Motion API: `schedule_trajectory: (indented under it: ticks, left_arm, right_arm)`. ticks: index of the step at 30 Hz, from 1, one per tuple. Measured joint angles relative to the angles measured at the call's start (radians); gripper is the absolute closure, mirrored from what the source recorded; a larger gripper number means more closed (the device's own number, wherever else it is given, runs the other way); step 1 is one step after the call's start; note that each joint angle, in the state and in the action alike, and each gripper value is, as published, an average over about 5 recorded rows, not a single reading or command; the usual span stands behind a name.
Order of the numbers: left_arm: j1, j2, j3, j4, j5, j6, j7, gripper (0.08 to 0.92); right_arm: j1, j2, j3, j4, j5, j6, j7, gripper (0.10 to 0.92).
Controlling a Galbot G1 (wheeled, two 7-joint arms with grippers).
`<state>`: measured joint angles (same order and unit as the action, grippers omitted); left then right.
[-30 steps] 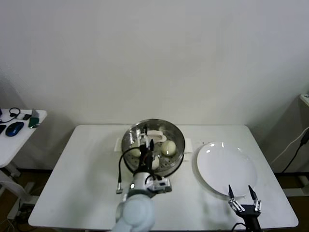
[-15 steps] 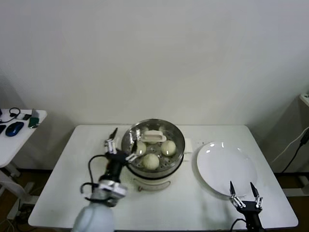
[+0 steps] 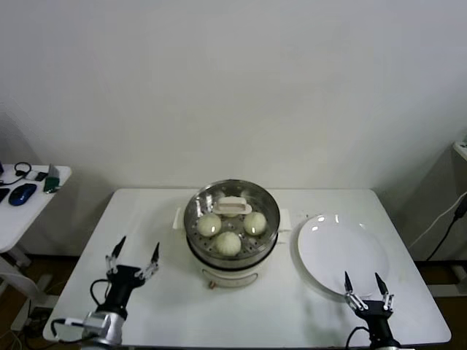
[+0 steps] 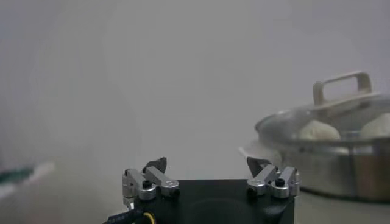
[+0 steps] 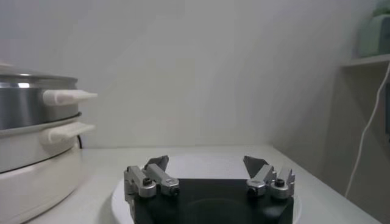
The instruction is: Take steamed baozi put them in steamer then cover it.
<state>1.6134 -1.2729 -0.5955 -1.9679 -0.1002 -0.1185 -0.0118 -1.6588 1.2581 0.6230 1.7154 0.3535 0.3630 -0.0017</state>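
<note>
With the clear glass cover (image 3: 232,206) seated on the round stainless-steel steamer (image 3: 231,227), the step in hand looks like parking; clearing both arms low and well away seems wise, since any brush could shift it. Nearest, the left gripper (image 3: 133,255) at seven o'clock and the right gripper (image 3: 363,288) at five o'clock both stand spread apart, empty. Farther in, the cream-white steamed baozi (image 3: 228,243) sit under glass, at two o'clock from the left gripper.
</note>
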Motion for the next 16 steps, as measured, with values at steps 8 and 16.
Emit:
schedule_trajectory:
  ticks: [8, 16]
  left_arm:
    - [0.05, -0.016, 0.008, 0.103, -0.084, -0.121, 0.027, 0.177]
    - [0.072, -0.024, 0.028, 0.142, -0.112, -0.178, 0.04, 0.177]
  right_arm:
    - [0.011, -0.005, -0.004, -0.007, 0.0, -0.014, 0.002, 0.203]
    - [0.017, -0.005, -0.011, -0.008, -0.003, -0.024, 0.002, 0.203]
